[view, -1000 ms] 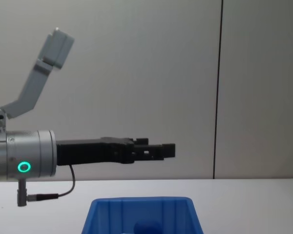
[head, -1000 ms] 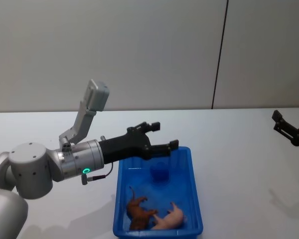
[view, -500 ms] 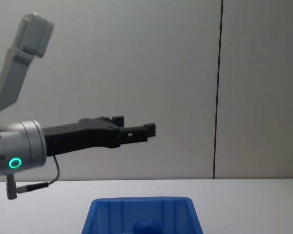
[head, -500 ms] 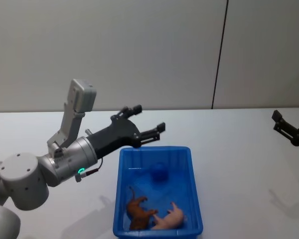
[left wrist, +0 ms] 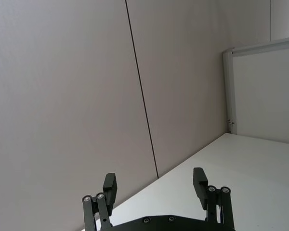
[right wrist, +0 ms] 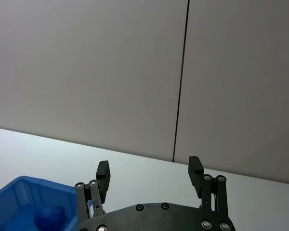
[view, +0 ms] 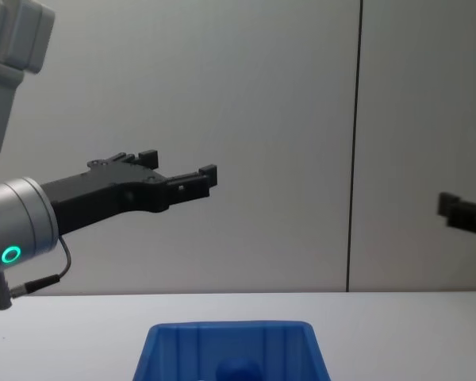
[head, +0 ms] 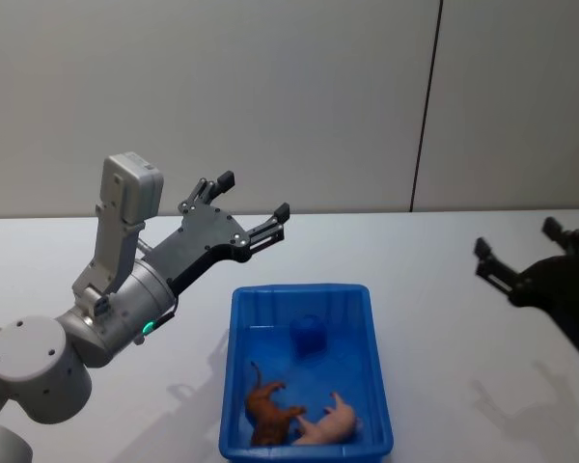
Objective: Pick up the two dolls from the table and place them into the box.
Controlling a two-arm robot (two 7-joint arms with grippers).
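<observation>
Blue box (head: 304, 371) now down and to the right of left gripper (head: 248, 196), no longer directly under it. Since a sec ago: left gripper pulled back off the box, swung up and toward robot's left, fingers spread wide w/ nothing between them (wrist view confirms, wall and bare table (left wrist: 250, 163) beyond the tips). Right gripper (head: 526, 253) moved in from far right edge, closer to the box but well apart from it, also spread and empty; box corner (right wrist: 24, 202) shows below and beside its tips in wrist view. Two dolls lying in near end of the box: orange-brown doll (head: 270, 408) and pale pink doll (head: 330, 421), touching or nearly so, well below and right of left gripper. Small dark blue thing (head: 309, 335) at far end, can't tell what. Judging by that: both dolls in, nothing left on table, task looks done; arms prob. just retreating.
</observation>
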